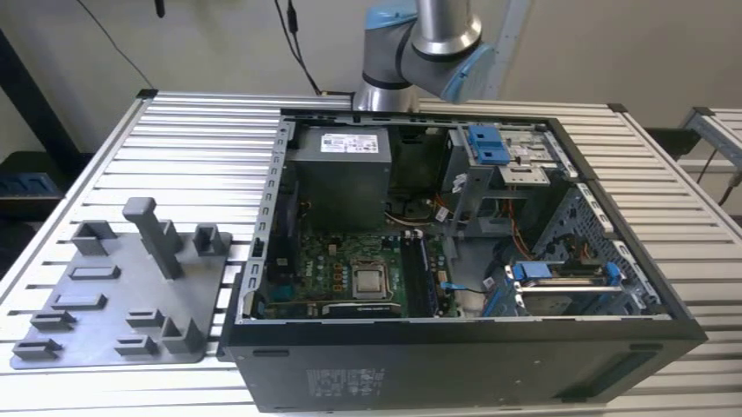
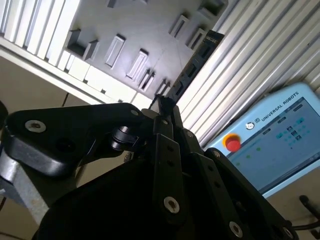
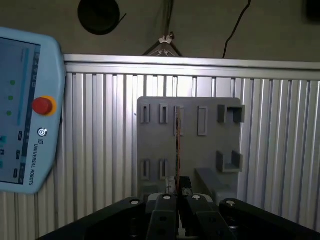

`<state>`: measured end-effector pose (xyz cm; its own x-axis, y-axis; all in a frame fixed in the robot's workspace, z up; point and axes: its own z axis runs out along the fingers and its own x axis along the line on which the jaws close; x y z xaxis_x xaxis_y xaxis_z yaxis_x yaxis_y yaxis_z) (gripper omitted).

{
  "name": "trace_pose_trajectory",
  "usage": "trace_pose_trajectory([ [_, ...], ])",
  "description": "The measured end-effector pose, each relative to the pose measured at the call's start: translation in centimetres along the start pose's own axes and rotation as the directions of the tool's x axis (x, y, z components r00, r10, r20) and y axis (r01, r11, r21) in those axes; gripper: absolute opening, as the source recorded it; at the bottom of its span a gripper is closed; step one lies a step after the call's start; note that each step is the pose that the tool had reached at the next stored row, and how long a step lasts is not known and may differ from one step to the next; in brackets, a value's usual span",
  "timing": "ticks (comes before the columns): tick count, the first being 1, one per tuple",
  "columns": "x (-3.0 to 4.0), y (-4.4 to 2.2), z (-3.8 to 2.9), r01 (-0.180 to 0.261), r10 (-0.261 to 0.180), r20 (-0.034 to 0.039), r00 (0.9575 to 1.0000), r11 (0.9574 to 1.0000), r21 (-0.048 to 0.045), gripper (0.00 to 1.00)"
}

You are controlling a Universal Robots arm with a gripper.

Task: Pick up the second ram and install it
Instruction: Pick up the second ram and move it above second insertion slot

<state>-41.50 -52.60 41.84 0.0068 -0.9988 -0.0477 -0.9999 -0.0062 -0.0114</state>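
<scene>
Pickup looks done, judging by the wrist views: the second ram (image 2: pixel 192 65) is pinched edge-on in the gripper (image 2: pixel 165 107), whose black fingers are clamped on one end of the stick while the rest of it juts out past the fingertips. In the first wrist view the stick (image 3: pixel 177 150) reads as a thin vertical line with a reddish edge rising from between the closed fingers of the gripper (image 3: pixel 178 192). It hangs clear of the grey fixture tray (image 3: pixel 190 145), which lies behind it on the ribbed table, so the stick is out of its holder and in the air.

Installation appears to be the part left. In the exterior view the open computer case (image 1: pixel 464 365) fills the centre and right of the frame. The memory slots (image 1: pixel 423 274) run just right of the processor socket on the motherboard (image 1: pixel 336 269), and I cannot tell how many are filled. The fixture tray (image 1: pixel 116 295) sits at the exterior view's left, beside the case.

The arm (image 1: pixel 423 43) stands at the top centre of the exterior view, behind the case, its elbow joint bent and the upper link rising out of frame. Both wrist cameras look down on the tray, the table and a teach pendant (image 2: pixel 272 135), so I judge the tool is held high, pointing downward over the tray side and not over the case.
</scene>
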Motion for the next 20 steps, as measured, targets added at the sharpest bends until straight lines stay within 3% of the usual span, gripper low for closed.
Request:
trace_pose_trajectory([
  [4,-0.01,-0.01,-0.4,0.0,0.0,-0.0001,1.0,1.0,-0.0001,0.14],
  [12,-0.02,-0.11,-0.42,0.0,0.0,-0.0001,1.0,1.0,0.0,0.14],
  [20,-0.01,-1.5,-0.4,0.0,0.0,0.0,1.0,1.0,-0.0001,0.14],
])
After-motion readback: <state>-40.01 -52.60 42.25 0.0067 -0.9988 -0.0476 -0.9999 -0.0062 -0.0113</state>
